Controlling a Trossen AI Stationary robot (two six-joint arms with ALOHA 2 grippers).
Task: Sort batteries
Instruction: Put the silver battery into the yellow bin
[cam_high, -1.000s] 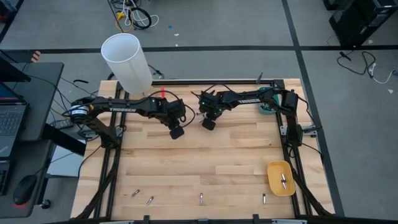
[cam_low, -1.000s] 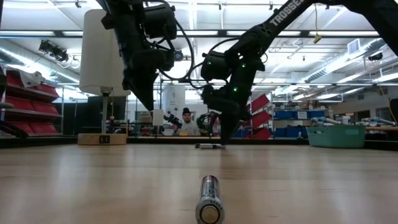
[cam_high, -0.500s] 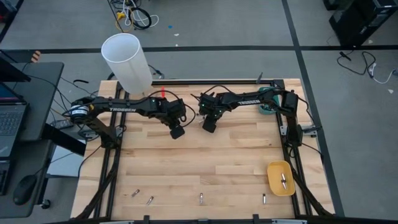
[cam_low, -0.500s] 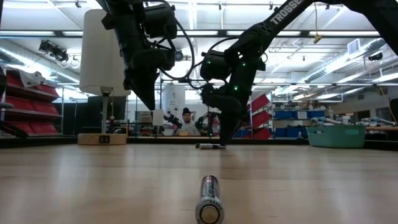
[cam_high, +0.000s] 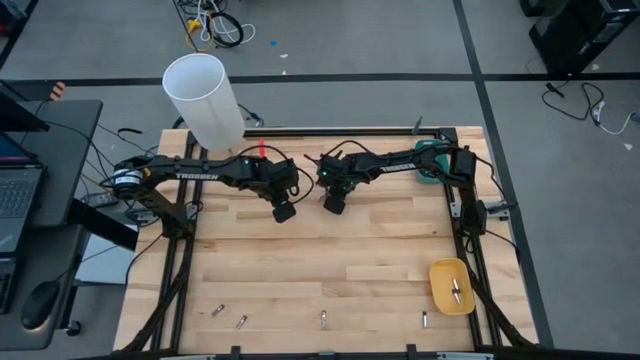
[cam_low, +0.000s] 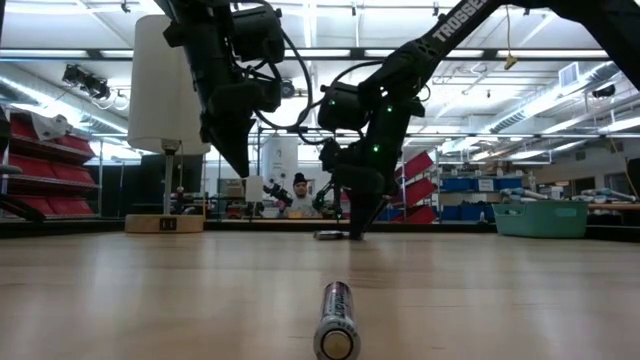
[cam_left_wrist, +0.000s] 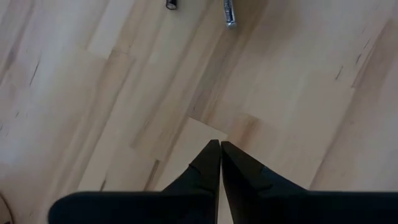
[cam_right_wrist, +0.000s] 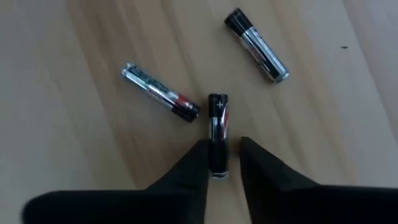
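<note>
The wooden table (cam_high: 330, 260) spreads under both my arms, and a tall white cylinder (cam_high: 204, 100) stands at its far left corner. A teal tray (cam_high: 430, 160) sits at the far right edge by my right arm's base, and a yellow tray (cam_high: 451, 286) lies near the front right corner with one battery (cam_high: 457, 289) in it. My left gripper (cam_high: 284, 211) hangs over the middle of the table with its fingers (cam_left_wrist: 208, 163) pressed together and nothing between them. My right gripper (cam_high: 333, 203) is just beside it, down at the wood, its fingers (cam_right_wrist: 199, 163) parted a little with a dark battery (cam_right_wrist: 217, 134) lying between them; I cannot tell whether they touch it. Two silvery batteries (cam_right_wrist: 160, 92) lie on the table near that one, apart from each other. Four more batteries (cam_high: 323, 319) lie spread in a row along the front edge, well apart from my grippers.
</note>
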